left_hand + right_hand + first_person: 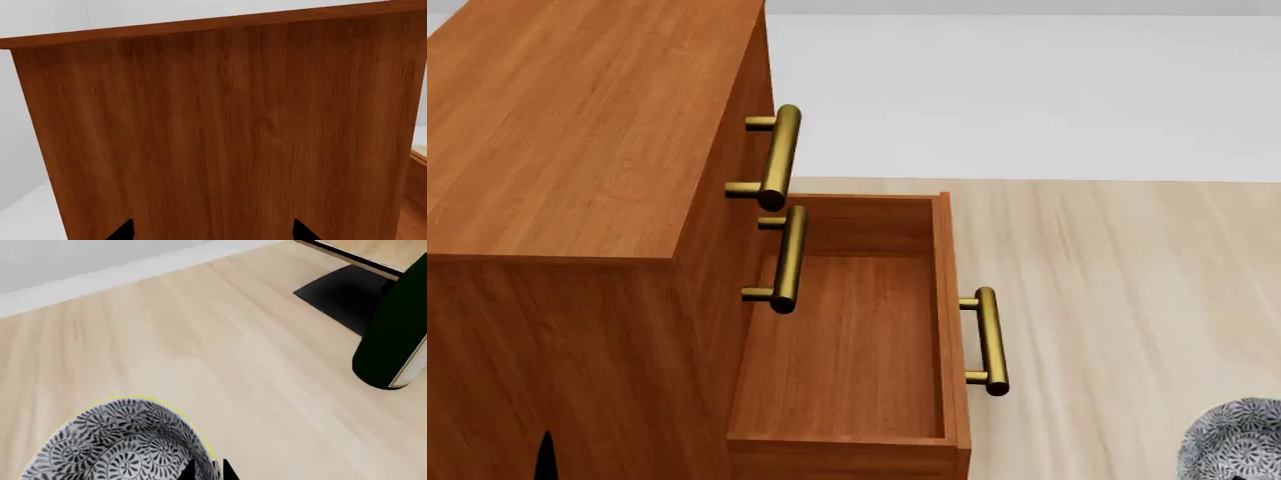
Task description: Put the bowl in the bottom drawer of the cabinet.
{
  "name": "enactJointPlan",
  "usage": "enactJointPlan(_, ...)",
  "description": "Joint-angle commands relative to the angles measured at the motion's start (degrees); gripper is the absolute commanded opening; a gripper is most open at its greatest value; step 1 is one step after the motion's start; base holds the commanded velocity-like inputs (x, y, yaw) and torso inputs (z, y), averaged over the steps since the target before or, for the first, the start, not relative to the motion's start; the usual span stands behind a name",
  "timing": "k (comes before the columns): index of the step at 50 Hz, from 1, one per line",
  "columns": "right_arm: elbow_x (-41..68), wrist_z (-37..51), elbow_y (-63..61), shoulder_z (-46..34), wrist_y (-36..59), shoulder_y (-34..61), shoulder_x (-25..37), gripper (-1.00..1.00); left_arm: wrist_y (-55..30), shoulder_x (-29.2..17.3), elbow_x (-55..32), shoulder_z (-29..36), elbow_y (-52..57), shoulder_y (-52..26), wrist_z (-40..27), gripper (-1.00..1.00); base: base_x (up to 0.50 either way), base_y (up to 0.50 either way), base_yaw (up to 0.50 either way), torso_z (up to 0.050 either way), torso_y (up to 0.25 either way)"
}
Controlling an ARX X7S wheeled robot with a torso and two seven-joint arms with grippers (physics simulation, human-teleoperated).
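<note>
**Patterned bowl at the drawer's far side, bottom drawer pulled open**

The bowl (117, 445) is small and round, white with a dense blue-grey scrolling floral pattern inside and out and a pale rim. There is one bowl. It sits upright with its mouth up; being round, it has no long axis. In the head view it (1234, 440) shows only partly at the picture's edge, above the light wooden floor (1121, 280), well apart from the bottom drawer (847, 340) on the side its handle faces.

The right gripper (208, 469) has its two dark fingertips close together at the bowl's rim, one on each side of the wall, pinching it.

The bottom drawer stands pulled out of the cabinet (574, 130), its reddish-brown inside bare. The cabinet carries three brass bar handles: two on the upper fronts (779, 155) (787, 258) and one on the open drawer's front (992, 340).

The left gripper (212, 231) faces the cabinet's plain wooden side, its two dark tips set wide apart with nothing between them.

A dark green rounded object (393, 330) stands on the floor beyond the bowl.
</note>
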Motion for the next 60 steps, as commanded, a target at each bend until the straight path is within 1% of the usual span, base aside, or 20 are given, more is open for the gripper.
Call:
enactJointPlan(1, 1.9, 4.0, -9.7, 6.0, -3.2, 0.5, -4.0, -1.00, 0.5, -0.1, -0.3, 0.1, -0.3, 0.1, 0.0, 1.00, 0.00, 0.00, 0.00, 0.000, 0.000)
enactJointPlan(5, 2.3, 4.6, -12.2, 6.6, -5.2, 1.6, -5.2, -1.00, 0.4, -0.2, -0.4, -0.1, -0.1, 0.2, -0.2, 1.00, 0.00, 0.00, 0.00, 0.000, 0.000)
enactJointPlan(10, 3.5, 5.5, -15.1, 6.2, -4.0, 3.2, -5.5, -1.00, 0.5, -0.3, -0.4, -0.1, 0.0, 0.3, -0.4, 1.00, 0.00, 0.00, 0.00, 0.000, 0.000)
enactJointPlan(19, 7.5, 8.4, -20.9, 4.9, 2.7, 7.9, -5.1, -1.00, 0.4, -0.6, -0.3, 0.3, 0.7, 0.7, -0.5, 1.00, 0.00, 0.00, 0.00, 0.000, 0.000)
enactJointPlan(24, 8.4, 10.5, -23.8, 2.7, 6.1, 10.7, -4.8, -1.00, 0.4, -1.0, -0.3, 0.4, 1.5, 1.3, -0.5, 1.00, 0.00, 0.00, 0.00, 0.000, 0.000)
enactJointPlan(25, 7.7, 11.0, -24.7, 0.9, 7.0, 11.2, -4.0, -1.00, 0.3, -1.1, -0.3, 0.4, 1.7, 1.4, -0.5, 1.00, 0.00, 0.00, 0.00, 0.000, 0.000)
enactJointPlan(29, 10.2, 13.4, -26.2, 1.2, 10.9, 14.2, -4.9, -1.00, 0.4, -1.2, -0.6, 0.1, 2.0, 1.7, -0.6, 1.00, 0.00, 0.00, 0.00, 0.000, 0.000)
enactJointPlan(34, 11.2, 15.0, -26.0, -0.5, 13.9, 17.0, -5.4, -1.00, 0.6, -1.2, -0.7, 0.1, 1.9, 1.8, -0.7, 1.00, 0.00, 0.00, 0.00, 0.000, 0.000)
enactJointPlan(36, 11.5, 16.0, -25.9, -2.8, 16.6, 19.1, -5.2, -1.00, 0.9, -1.2, -0.7, 0.1, 2.0, 2.0, -0.7, 1.00, 0.00, 0.00, 0.00, 0.000, 0.000)
enactJointPlan(42, 12.3, 16.6, -25.9, -6.1, 17.8, 22.1, -7.5, -1.00, 1.1, -1.3, -1.0, -0.1, 2.1, 2.2, -0.8, 1.00, 0.00, 0.00, 0.00, 0.000, 0.000)
enactJointPlan(43, 13.1, 17.3, -25.7, -5.7, 18.7, 22.8, -8.2, -1.00, 1.1, -1.4, -1.2, -0.2, 2.2, 2.3, -0.8, 1.00, 0.00, 0.00, 0.00, 0.000, 0.000)
enactJointPlan(45, 13.0, 17.1, -25.8, -7.1, 19.0, 23.8, -8.2, -1.00, 1.2, -1.4, -1.2, -0.3, 2.4, 2.4, -0.9, 1.00, 0.00, 0.00, 0.00, 0.000, 0.000)
enactJointPlan(48, 13.3, 21.2, -24.3, -7.8, 24.1, 26.5, -9.4, -1.00, 1.4, -1.5, -1.2, -0.5, 2.4, 2.6, -1.0, 1.00, 0.00, 0.00, 0.00, 0.000, 0.000)
enactJointPlan(49, 12.9, 21.0, -24.2, -7.9, 22.8, 26.4, -9.8, -1.00, 1.5, -1.5, -1.3, -0.5, 2.4, 2.7, -1.0, 1.00, 0.00, 0.00, 0.00, 0.000, 0.000)
enactJointPlan(50, 12.5, 22.5, -23.4, -9.3, 25.5, 27.6, -9.6, -1.00, 1.6, -1.5, -1.3, -0.5, 2.4, 2.7, -1.0, 1.00, 0.00, 0.00, 0.00, 0.000, 0.000)
enactJointPlan(51, 12.8, 21.0, -23.5, -9.5, 23.7, 27.5, -10.0, -1.00, 1.7, -1.5, -1.4, -0.6, 2.4, 2.8, -1.0, 1.00, 0.00, 0.00, 0.00, 0.000, 0.000)
enactJointPlan(52, 12.7, 22.1, -23.0, -10.3, 25.6, 28.4, -10.0, -1.00, 1.7, -1.5, -1.3, -0.5, 2.4, 2.8, -1.0, 1.00, 0.00, 0.00, 0.00, 0.000, 0.000)
enactJointPlan(54, 13.5, 20.8, -23.4, -11.0, 25.1, 28.9, -10.2, -1.00, 1.8, -1.5, -1.5, -0.6, 2.4, 2.9, -1.0, 1.00, 0.00, 0.00, 0.00, 0.000, 0.000)
enactJointPlan(60, 14.7, 21.6, -22.0, -12.1, 27.5, 31.0, -12.0, -1.00, 1.9, -1.7, -1.8, -0.8, 2.7, 3.1, -1.1, 1.00, 0.00, 0.00, 0.00, 0.000, 0.000)
